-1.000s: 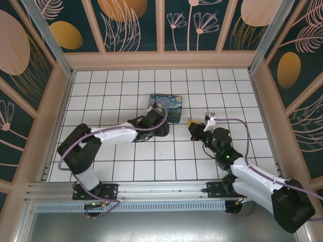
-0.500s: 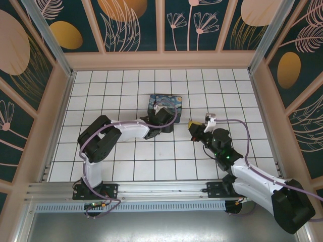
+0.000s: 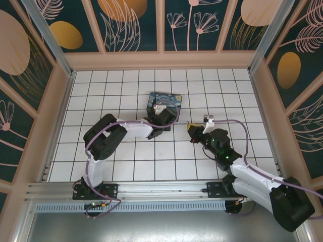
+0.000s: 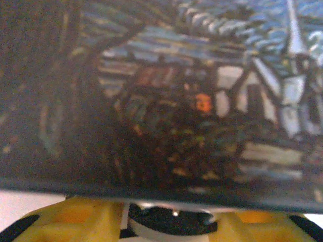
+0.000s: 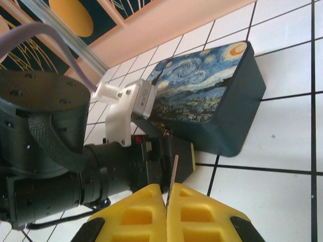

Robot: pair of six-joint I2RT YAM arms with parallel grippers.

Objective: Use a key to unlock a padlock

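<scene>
While my right jaws clench the key (image 5: 174, 171), its blade poking out, I see the left arm (image 3: 132, 132) stretched across the tiled surface (image 5: 282, 171), left jaws right up at the blue painted box (image 5: 202, 96); their grip I cannot tell.

The right gripper (image 5: 166, 194) sits at the bottom edge, its yellow fingers (image 5: 133, 214) pressed together on the key (image 5: 174, 174) — a thin metal blade standing up from between them. Beyond it the blue painting-print box (image 5: 207, 93) lies flat on the white-tiled desk (image 5: 282, 166). The left arm (image 5: 75, 171) — dark, with a white bracket — comes in from the picture's left side, its yellow-edged tip just beside the box's near wall.
</scene>
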